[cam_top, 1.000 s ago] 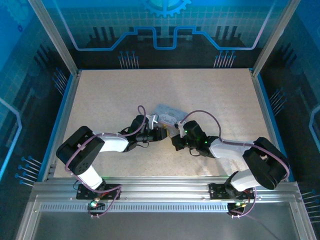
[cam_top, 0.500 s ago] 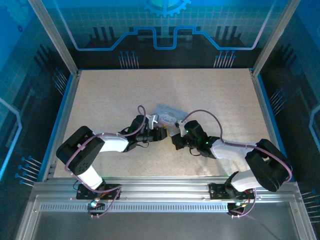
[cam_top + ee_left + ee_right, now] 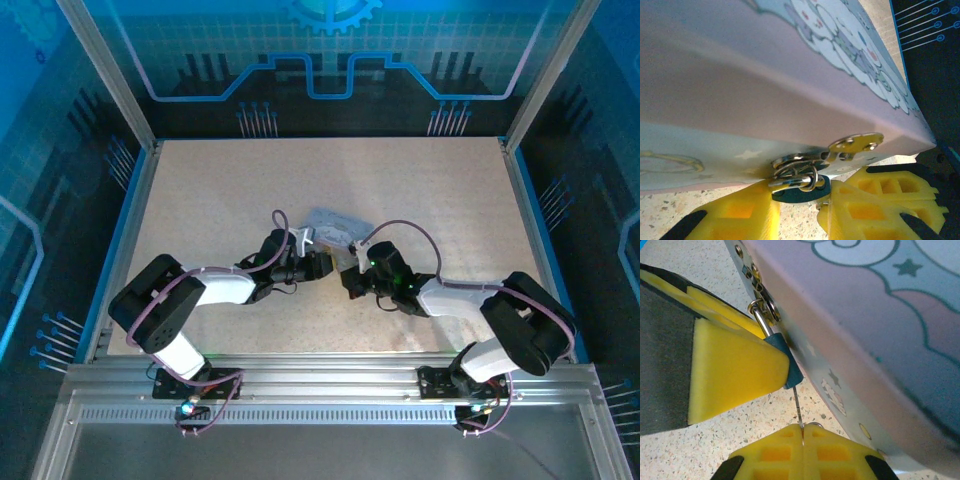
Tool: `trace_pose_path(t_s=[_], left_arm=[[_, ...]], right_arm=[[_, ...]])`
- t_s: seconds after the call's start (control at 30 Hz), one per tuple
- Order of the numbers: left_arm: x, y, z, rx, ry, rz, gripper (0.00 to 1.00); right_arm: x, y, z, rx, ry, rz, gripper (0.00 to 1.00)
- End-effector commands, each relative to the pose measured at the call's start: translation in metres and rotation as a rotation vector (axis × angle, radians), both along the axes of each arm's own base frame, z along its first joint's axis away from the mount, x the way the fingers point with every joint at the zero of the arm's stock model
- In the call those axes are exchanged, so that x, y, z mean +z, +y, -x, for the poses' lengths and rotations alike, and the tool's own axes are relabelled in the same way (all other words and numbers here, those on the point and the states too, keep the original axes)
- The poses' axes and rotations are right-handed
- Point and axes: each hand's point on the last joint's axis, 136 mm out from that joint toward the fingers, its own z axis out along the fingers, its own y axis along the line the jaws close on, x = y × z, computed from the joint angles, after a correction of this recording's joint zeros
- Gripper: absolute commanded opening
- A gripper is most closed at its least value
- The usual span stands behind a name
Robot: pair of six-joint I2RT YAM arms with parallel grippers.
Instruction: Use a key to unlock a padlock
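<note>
The lavender cartoon-printed tin box (image 3: pixel 335 228) lies mid-table, tilted up at its front. From its gold hasp (image 3: pixel 856 144) hangs the padlock (image 3: pixel 799 193), a small dark teal body with a silver shackle (image 3: pixel 796 181). My left gripper (image 3: pixel 799 202) is shut on the padlock's body, one yellow finger (image 3: pixel 735 215) on each side. In the right wrist view the padlock (image 3: pixel 791 374) shows beside the left arm's finger (image 3: pixel 735 370). The thin key (image 3: pixel 798 407) runs up into the padlock's underside. My right gripper (image 3: pixel 803 430) is shut on the key's head. From above, the left gripper (image 3: pixel 320 265) and right gripper (image 3: pixel 347 274) meet at the box's near edge.
The speckled tabletop (image 3: pixel 220 190) is bounded by a blue rim and an aluminium frame (image 3: pixel 330 375) at the near edge. Both arms bend inward toward the middle, with cables looping over them.
The right arm has edged slightly left toward the padlock. Both grips look the same.
</note>
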Motion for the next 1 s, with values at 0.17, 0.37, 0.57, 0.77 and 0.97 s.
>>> trace_pose_path(t_s=[0.17, 0.37, 0.57, 0.77, 0.97], left_arm=[[0.03, -0.017, 0.007, -0.069, -0.044, 0.082, 0.28], [0.03, -0.016, 0.008, -0.072, -0.046, 0.077, 0.28], [0.031, -0.016, 0.008, -0.076, -0.048, 0.077, 0.28], [0.031, -0.017, 0.008, -0.078, -0.05, 0.076, 0.28], [0.029, -0.016, 0.007, -0.078, -0.047, 0.067, 0.28]], right_arm=[[0.017, 0.006, -0.015, 0.003, -0.104, -0.06, 0.04], [0.027, 0.006, -0.022, 0.02, -0.116, -0.124, 0.04], [0.029, 0.004, -0.027, 0.036, -0.103, -0.166, 0.04], [0.03, 0.005, -0.032, 0.043, -0.095, -0.194, 0.04], [0.034, 0.008, -0.035, 0.048, -0.104, -0.202, 0.04]])
